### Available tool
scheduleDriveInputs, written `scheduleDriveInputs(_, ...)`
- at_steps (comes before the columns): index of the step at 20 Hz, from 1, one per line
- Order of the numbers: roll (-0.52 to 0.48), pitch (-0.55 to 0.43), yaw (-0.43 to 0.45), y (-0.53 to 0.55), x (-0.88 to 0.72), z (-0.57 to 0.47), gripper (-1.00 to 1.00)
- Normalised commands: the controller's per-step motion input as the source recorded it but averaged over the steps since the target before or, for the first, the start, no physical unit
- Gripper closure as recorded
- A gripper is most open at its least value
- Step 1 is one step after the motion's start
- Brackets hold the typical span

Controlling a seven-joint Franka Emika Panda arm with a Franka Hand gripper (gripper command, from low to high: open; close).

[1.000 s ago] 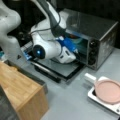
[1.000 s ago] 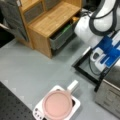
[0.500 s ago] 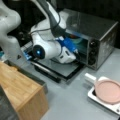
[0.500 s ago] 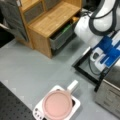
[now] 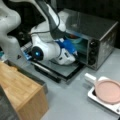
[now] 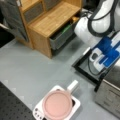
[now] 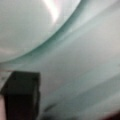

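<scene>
A silver toaster oven [image 5: 100, 40] stands with its door [image 5: 62, 71] folded down flat. Inside its mouth sits a pale teal bowl [image 5: 75, 38]. My gripper [image 5: 75, 52] reaches into the opening just below the bowl, its blue-and-white hand [image 6: 106, 51] over the door [image 6: 83, 66]. In the wrist view the bowl [image 7: 27, 25] fills the upper left, very near. One dark fingertip [image 7: 22, 96] shows at the lower left against the oven's pale inner surface [image 7: 87, 72]. The other fingertip is hidden.
A wooden cabinet [image 6: 50, 22] with a pulled-out grey drawer [image 6: 62, 36] stands beside the oven door; it also shows in a front view's bottom left [image 5: 20, 92]. A pink pan [image 6: 57, 105] rests on a small white stove [image 5: 100, 96] in front of the oven.
</scene>
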Motion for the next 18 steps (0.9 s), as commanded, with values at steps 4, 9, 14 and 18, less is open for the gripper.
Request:
scheduleDriveInputs(4, 0.074, -0.148, -0.038, -0.17, -0.14, -0.07, 1.00)
scheduleDriveInputs(9, 0.052, -0.147, 0.028, -0.26, -0.15, -0.04, 1.00)
scheduleDriveInputs(14, 0.006, -0.156, 0.147, -0.34, -0.15, -0.01, 1.00)
scheduleDriveInputs(18, -0.001, -0.155, 0.234, -0.29, -0.13, 0.00, 1.00)
